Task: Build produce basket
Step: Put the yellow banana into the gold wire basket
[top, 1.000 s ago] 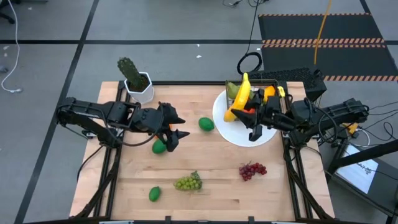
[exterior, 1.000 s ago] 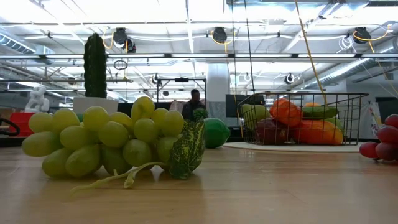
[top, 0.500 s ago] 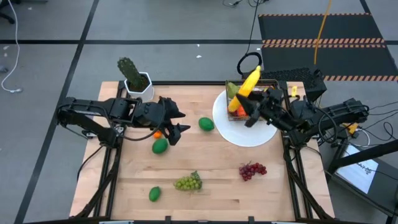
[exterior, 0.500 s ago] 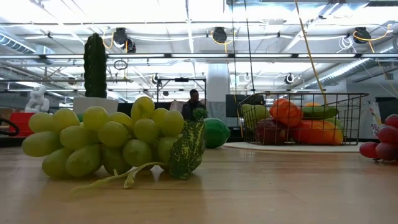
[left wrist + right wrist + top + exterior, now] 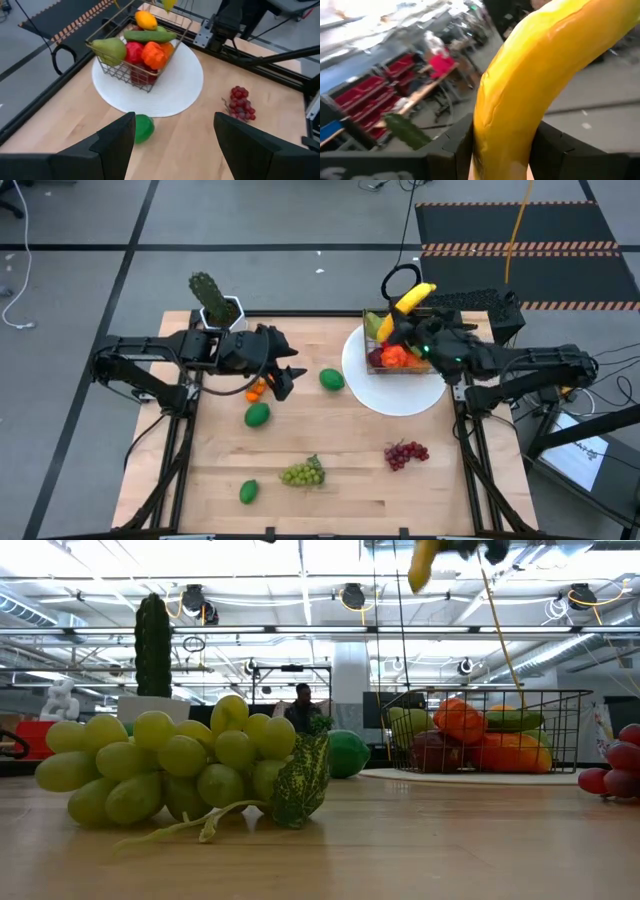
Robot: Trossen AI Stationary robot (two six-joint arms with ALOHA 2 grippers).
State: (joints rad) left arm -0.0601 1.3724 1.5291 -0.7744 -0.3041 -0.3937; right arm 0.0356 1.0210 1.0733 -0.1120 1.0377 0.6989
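Grapes, green ones, lie nearest the table's front edge, with a green lime just beside them toward the left corner and a bunch of purple grapes off to their right. Farther in, a second lime rests near the left gripper, which hangs high over the wooden table with its two fingers set well apart; in the left wrist view nothing sits between them. A small orange fruit lies right next to that gripper, and a third lime sits between it and the white plate. The basket stands on the far part of the plate, at the table's back right, already holding a pear, red pieces, a cucumber and an orange one. Above the basket's far side the right gripper is raised, its fingers clamped on the banana, which sticks up and away from the table. At the back left corner stands the potted cactus
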